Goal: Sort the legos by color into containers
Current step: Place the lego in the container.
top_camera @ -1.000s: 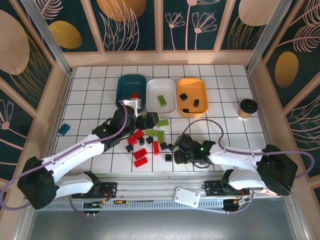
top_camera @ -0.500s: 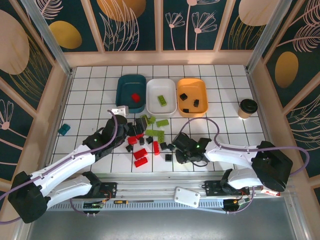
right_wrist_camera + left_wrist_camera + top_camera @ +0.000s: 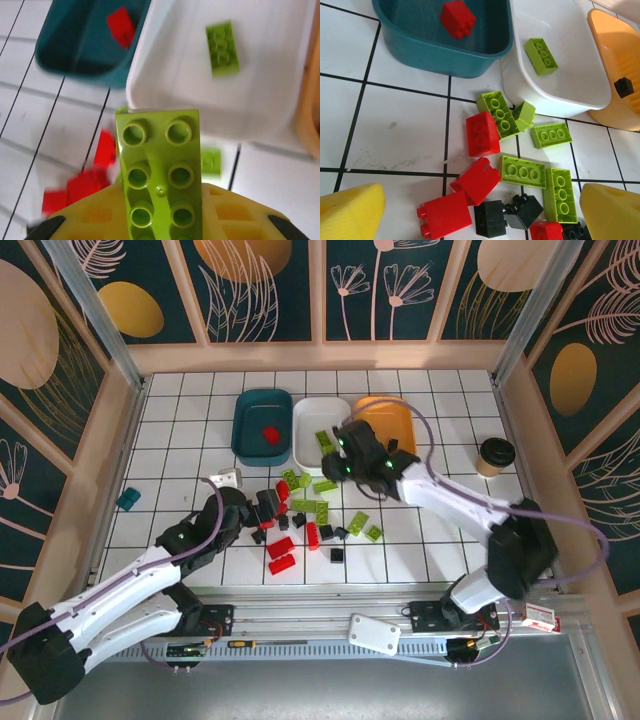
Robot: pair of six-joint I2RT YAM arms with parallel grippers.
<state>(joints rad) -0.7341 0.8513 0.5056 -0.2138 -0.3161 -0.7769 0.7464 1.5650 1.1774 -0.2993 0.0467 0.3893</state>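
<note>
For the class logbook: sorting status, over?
Left gripper: jaws open, above loose bricks. Right gripper: jaws shut on lime green brick, beside white tray. Nothing in the way.

- The teal tray (image 3: 240, 435), white tray (image 3: 305, 420) and orange tray (image 3: 402, 418) stand side by side with hardly a gap between them.
- The right arm (image 3: 450, 500) slants over the right half of the desk (image 3: 180, 430), across the orange tray's near-left part.
- Loose bricks (image 3: 305, 515) crowd the tiles just before the teal and white trays.
- Bare tiles lie left of the teal tray, and between the orange tray and the cup (image 3: 494, 455).
</note>
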